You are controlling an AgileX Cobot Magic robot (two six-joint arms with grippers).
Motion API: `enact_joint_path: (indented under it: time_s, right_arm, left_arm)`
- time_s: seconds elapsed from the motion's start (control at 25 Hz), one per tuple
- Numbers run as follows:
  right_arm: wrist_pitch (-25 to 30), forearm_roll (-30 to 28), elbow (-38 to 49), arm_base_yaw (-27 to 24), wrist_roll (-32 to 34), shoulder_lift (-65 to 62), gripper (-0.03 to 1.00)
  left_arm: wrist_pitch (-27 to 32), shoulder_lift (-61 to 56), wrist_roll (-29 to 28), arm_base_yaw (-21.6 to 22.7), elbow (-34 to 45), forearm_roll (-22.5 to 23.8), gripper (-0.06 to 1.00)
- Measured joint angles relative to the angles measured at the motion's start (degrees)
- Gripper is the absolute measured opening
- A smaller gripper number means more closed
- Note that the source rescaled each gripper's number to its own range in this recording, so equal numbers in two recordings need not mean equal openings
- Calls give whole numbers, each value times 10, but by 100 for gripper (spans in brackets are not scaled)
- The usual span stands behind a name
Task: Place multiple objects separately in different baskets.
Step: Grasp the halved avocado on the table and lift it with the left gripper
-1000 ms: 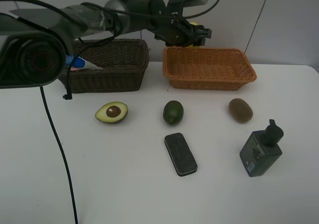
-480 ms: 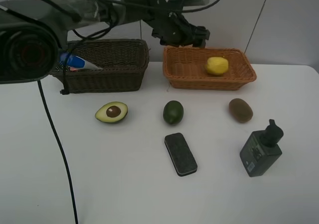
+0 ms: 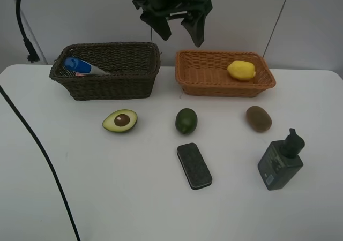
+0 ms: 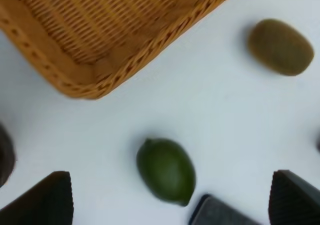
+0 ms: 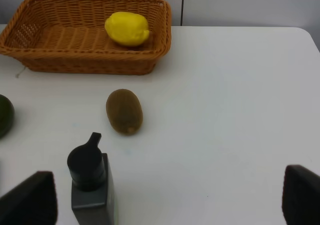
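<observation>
So: the lemon point(image 3: 241, 70) sits in the orange basket point(image 3: 225, 92), toward its right end. The dark basket point(image 3: 107, 88) holds the blue-capped bottle point(image 3: 83, 66). A sliver of pink under it is probably the pink bottle, but it's too hidden to be sure. On the table point(image 3: 107, 193), the avocado half point(image 3: 120, 120), lime point(image 3: 186, 120) and kiwi point(image 3: 259, 118) lie in one row. The eraser point(image 3: 194, 165) and pump bottle point(image 3: 281, 160) are nearer the front edge.

The left gripper point(image 3: 180, 35) hangs high over the gap between the baskets, fingers spread wide, nothing in them. The right gripper point(image 5: 167, 200) is outside the overhead shot. Its own camera shows both fingertips far apart and empty.

The next pick looks like something from the dark basket. The lime lies straight out in front of the left gripper, mid-table, and in the left wrist view it falls between the two fingertips, well below them. Its long axis runs skewed to the line between the fingertips, so a small wrist turn should let the fingers close across its short side. The eraser is near the lime but apart from it.

The kiwi is nearer the right arm. In the right wrist view it lies ahead, just past the pump bottle. Its long axis points roughly away from the camera, so it already lies across that gripper's closing line.
</observation>
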Motion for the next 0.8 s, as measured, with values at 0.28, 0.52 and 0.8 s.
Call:
enact_joint_path:
  time_s: [0.28,0.52,0.8]
  right_arm:
    - [0,0,0,0,0,0,98]
    - [0,0,0,0,1,0,98]
    - [0,0,0,0,1,0,98]
  left_arm:
    - [-1,-88,7,0,145,63,100]
    - [-1,-154,16,1,292,115,100]
    - [-28,-109,17,1,368,174,100]
